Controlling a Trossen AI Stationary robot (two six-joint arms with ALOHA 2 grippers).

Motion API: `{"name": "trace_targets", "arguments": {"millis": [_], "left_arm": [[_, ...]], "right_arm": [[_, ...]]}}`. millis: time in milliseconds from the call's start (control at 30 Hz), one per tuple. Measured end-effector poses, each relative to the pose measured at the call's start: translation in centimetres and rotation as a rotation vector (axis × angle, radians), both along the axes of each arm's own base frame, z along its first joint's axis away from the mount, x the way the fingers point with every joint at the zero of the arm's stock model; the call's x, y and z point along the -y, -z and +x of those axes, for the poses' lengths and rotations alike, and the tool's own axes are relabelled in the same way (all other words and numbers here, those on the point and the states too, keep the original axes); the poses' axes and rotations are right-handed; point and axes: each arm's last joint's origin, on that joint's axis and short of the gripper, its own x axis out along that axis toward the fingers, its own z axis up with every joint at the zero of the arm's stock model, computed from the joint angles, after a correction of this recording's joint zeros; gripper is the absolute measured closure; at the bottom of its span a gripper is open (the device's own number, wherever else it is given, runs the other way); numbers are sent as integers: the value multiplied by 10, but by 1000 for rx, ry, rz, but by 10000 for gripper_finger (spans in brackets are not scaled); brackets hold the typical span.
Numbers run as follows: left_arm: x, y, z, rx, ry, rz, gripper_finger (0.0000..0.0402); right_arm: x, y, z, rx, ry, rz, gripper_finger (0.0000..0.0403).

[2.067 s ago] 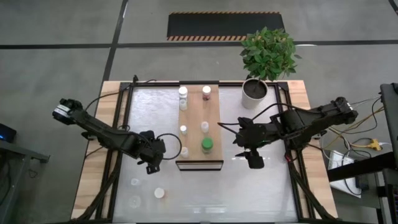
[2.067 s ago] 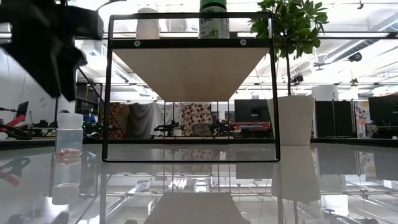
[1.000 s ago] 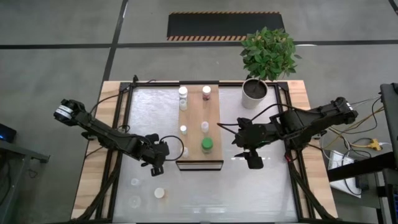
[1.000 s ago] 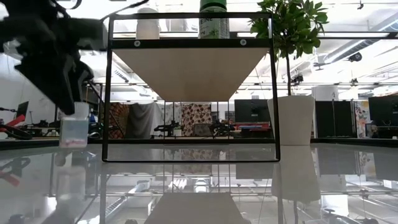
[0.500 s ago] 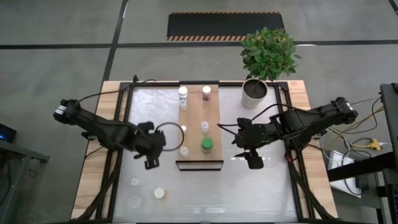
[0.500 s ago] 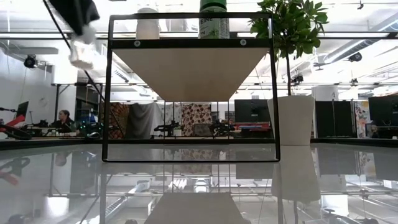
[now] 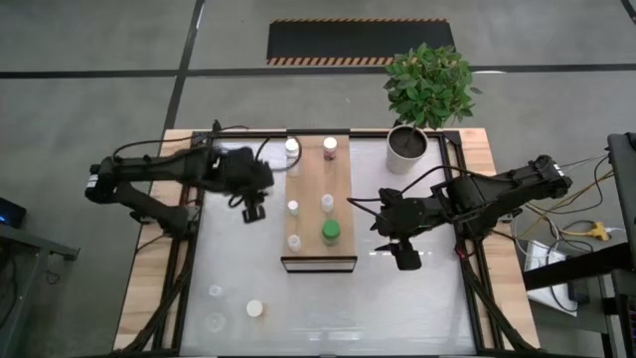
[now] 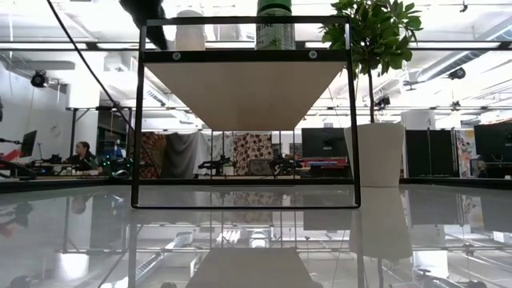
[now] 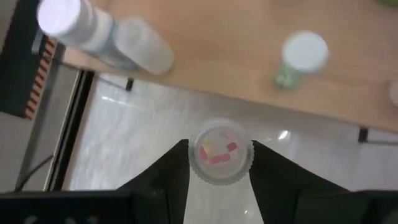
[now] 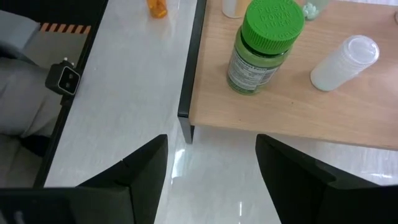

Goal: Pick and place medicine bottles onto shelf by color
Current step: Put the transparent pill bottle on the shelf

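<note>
A small translucent bottle (image 9: 221,154) with red and yellow pills inside sits between the fingers of my left gripper (image 7: 253,210), which is shut on it, raised left of the shelf (image 7: 320,199). The shelf is a light-wood plank on a black frame. On it stand several white-capped bottles (image 7: 293,207), a maroon one (image 7: 330,149) and a green-capped one (image 10: 264,43). My right gripper (image 10: 211,174) hangs open, right of the shelf's near end, holding nothing. My left gripper pinches the bottle's round wall (image 9: 193,158) between its two fingers, one on each side. A round end of the bottle faces the wrist camera. The fingers slant downward. The bottle is lifted clear, over the table just left of the shelf's edge.
A tan-capped bottle (image 7: 255,308) and two translucent bottles (image 7: 215,292) stand on the glass table near its front left. A white plant pot (image 7: 406,147) with a leafy plant stands at the far right. The shelf's black frame posts (image 8: 136,120) rise beside the plank.
My left gripper has risen with the bottle from the table beside the shelf's near left corner. It has gone up and toward the far edge, nearing the top of the low view. The bottle is now lifted clear. My right arm has kept still.
</note>
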Motion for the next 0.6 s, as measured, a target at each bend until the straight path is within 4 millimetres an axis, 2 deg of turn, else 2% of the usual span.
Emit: {"name": "trace_targets", "arguments": {"millis": [233,600], "left_arm": [[-30,3,20,77,33,-61,274],[-40,28,49,-16,44,-90,274]], "right_arm": [[0,0,0,-2,10,7,170],[1,0,0,3,24,-12,170]]}}
